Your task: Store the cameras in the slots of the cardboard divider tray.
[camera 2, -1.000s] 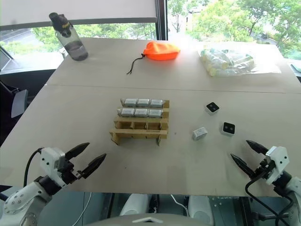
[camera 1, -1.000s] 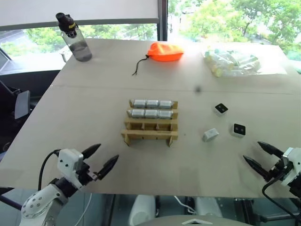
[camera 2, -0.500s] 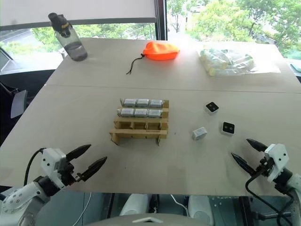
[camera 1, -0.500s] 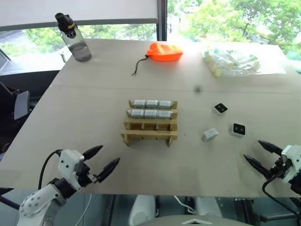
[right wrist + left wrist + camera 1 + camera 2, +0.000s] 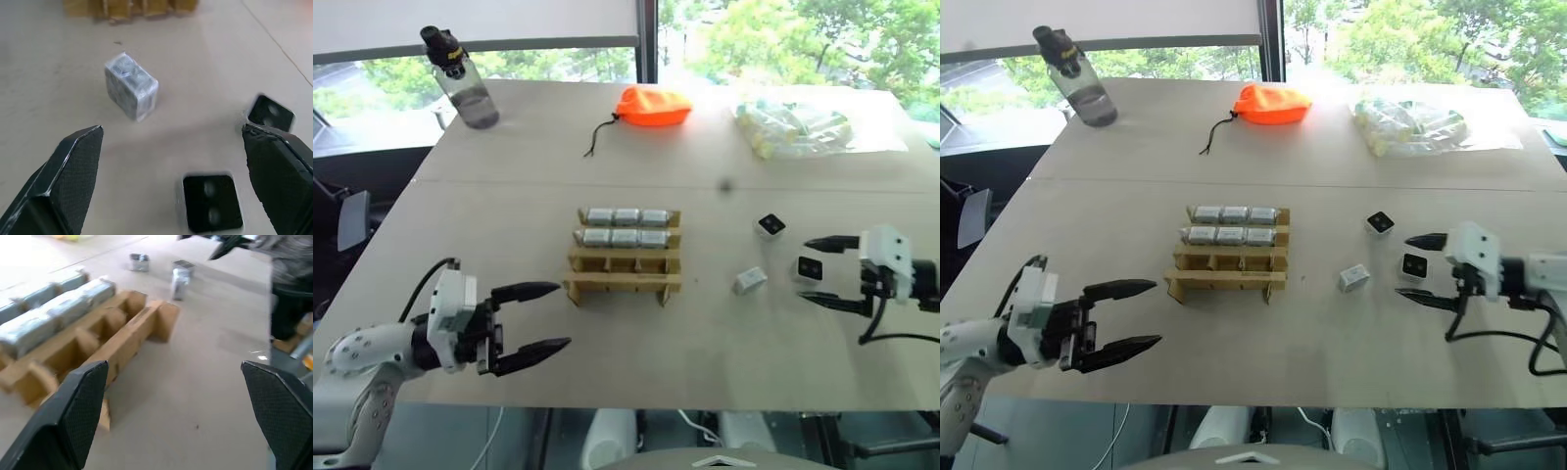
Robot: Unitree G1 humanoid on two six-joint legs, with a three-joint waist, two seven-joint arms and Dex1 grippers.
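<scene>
The tan cardboard divider tray (image 5: pixel 625 284) lies at the table's middle. Its two far rows hold silver-grey cameras (image 5: pixel 626 216), and the one near row stands empty. Three loose cameras lie to its right: one black-faced (image 5: pixel 771 226), another black-faced (image 5: pixel 810 268), and one silver block on its side (image 5: pixel 751 281). My right gripper (image 5: pixel 804 269) is open and points left, its fingers either side of the nearer black-faced camera (image 5: pixel 212 202). Left of the tray's near corner, my left gripper (image 5: pixel 563 314) is open and points right at the tray (image 5: pixel 122 340).
At the far edge stand a water bottle (image 5: pixel 460 78), an orange pouch (image 5: pixel 654 106) with a black cord, and a clear bag of pale tubes (image 5: pixel 798 127). The table's near edge runs just below the left gripper.
Both arms rose from the near table edge and swung inward. The left gripper turned to point right at the tray. The right gripper moved up to the loose cameras, pointing left.
</scene>
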